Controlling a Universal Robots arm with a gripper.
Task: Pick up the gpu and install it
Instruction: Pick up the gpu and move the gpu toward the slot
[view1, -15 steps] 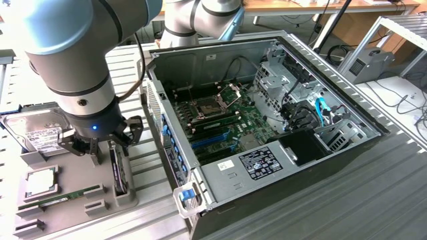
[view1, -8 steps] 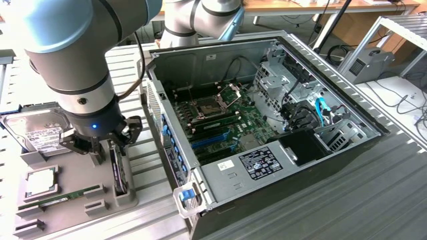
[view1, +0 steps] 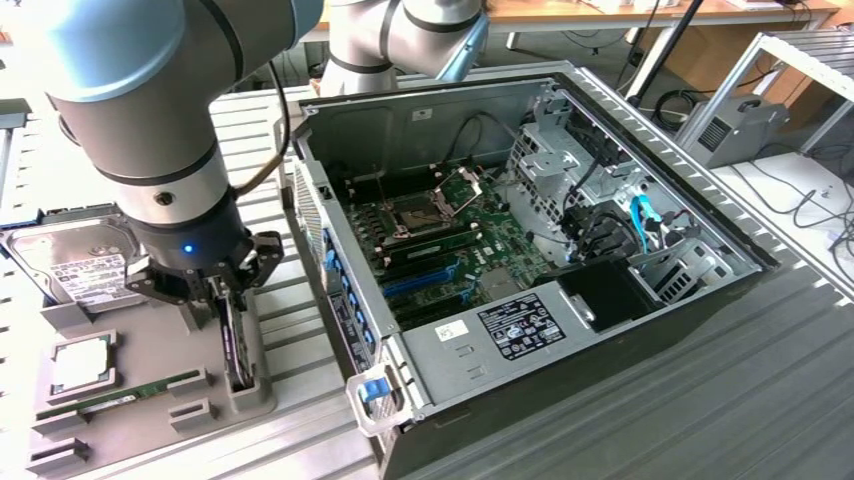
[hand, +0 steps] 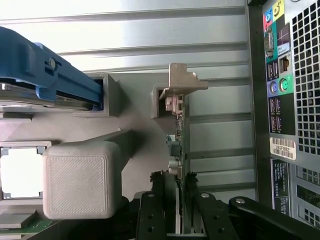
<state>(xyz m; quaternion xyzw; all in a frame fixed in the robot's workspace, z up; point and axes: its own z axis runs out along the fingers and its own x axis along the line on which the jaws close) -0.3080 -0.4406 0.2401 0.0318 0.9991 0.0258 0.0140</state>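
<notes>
The gpu (view1: 239, 348) is a slim black card standing edge-on in a slot of the grey holder (view1: 147, 345), at the exterior view's left of the open computer case (view1: 400, 120). My gripper (view1: 222, 300) hangs straight down over it, its black fingers on either side of the card's upper edge. In the wrist view the gpu (hand: 178, 140) runs away from the gripper (hand: 175, 179) to its silver bracket (hand: 184, 82), which rests in a grey support. Both fingers (hand: 161, 200) press against the card's two faces.
On the holder lie a silver hard drive (view1: 78, 265), a square processor (view1: 83, 362) and a green memory stick (view1: 118, 396). Blue expansion slots (view1: 424, 276) show on the motherboard inside the case. The case's rear ports (hand: 279, 75) stand close beside the card.
</notes>
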